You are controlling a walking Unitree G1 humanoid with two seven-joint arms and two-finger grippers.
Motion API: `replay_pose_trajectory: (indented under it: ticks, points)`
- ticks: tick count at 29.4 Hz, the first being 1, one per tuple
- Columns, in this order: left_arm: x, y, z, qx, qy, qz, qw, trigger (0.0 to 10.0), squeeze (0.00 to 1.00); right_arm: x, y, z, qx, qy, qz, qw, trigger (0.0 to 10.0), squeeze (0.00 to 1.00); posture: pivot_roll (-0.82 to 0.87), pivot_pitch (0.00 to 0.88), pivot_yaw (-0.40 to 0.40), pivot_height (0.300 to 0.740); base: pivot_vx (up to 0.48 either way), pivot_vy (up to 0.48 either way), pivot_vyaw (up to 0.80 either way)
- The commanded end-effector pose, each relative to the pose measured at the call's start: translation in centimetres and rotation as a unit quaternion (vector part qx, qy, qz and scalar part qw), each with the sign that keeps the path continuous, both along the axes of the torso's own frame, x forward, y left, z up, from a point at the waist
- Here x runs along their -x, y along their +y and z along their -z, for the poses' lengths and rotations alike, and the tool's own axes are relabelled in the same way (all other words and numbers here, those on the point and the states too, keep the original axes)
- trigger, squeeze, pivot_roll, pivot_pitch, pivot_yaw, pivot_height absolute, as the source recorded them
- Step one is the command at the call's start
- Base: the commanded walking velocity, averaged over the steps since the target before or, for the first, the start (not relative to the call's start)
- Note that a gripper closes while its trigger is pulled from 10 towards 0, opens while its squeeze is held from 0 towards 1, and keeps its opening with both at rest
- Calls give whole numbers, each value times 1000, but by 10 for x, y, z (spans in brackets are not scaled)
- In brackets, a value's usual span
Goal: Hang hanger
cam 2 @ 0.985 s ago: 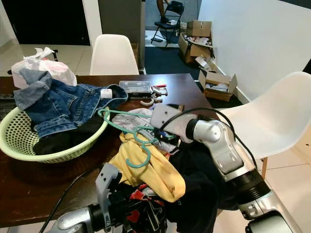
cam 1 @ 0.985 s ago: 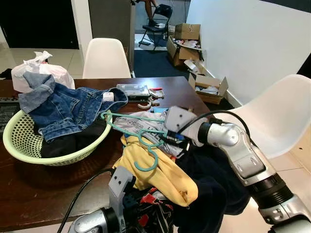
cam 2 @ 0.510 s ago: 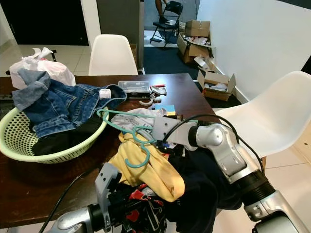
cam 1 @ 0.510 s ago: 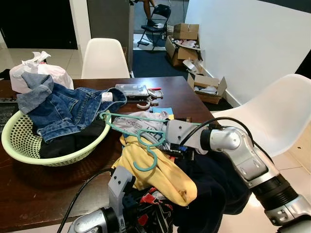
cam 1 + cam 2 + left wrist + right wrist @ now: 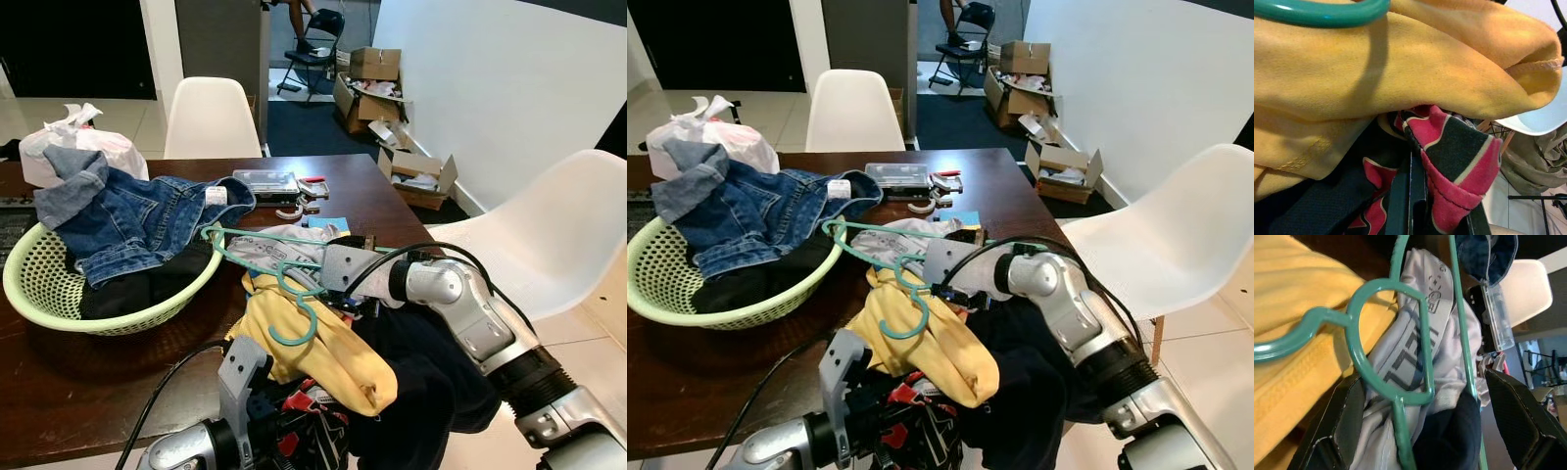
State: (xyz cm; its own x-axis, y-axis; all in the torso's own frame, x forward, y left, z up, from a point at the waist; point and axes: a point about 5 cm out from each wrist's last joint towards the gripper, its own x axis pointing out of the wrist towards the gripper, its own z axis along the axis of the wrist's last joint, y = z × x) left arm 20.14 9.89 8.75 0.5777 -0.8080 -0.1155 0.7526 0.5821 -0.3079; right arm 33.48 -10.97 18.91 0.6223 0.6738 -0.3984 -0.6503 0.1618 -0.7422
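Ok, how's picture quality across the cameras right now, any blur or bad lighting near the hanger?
Both eye views are sharp and evenly lit; the green hanger casts only a soft shadow on the yellow shirt. In the right wrist view the hanger's loop is crisp, while the open black fingers at the edges are soft. In the left wrist view the nearest cloth is slightly blurred, with the hook's shadow across the shirt.

Teal hanger [image 5: 277, 271] flat atop clothes

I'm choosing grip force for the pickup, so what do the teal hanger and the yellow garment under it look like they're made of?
The teal hanger looks like moulded plastic: smooth, glossy, uniform colour, rounded rod with highlights. The yellow garment looks like soft knit cotton or fleece: matte, fine fuzzy weave, stitched hem, loose folds. The right gripper, fingers spread, sits at the hanger's neck.
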Motion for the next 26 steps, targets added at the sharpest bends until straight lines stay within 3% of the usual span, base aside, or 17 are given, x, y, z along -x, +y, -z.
replay_pose_trajectory:
  ticks: [1,11,12,26]
  points:
    - [2,-3,-5,13,-12,6,1000,10000,0,-2,3,1,5,-12,2,1000,10000,0,120,0,-102,740,0,0,0]
    - [3,-5,-5,17,-11,7,1000,10000,0,-3,24,4,-4,-57,3,998,10000,0,120,0,-104,740,0,0,0]
    - [3,-5,-5,17,-11,6,1000,10000,0,-4,26,5,-1,-70,7,997,0,0,120,0,-106,740,0,0,0]
    - [2,-6,-5,20,-12,6,1000,10000,0,-8,22,7,-7,-102,32,994,0,0,113,0,-110,740,0,0,0]
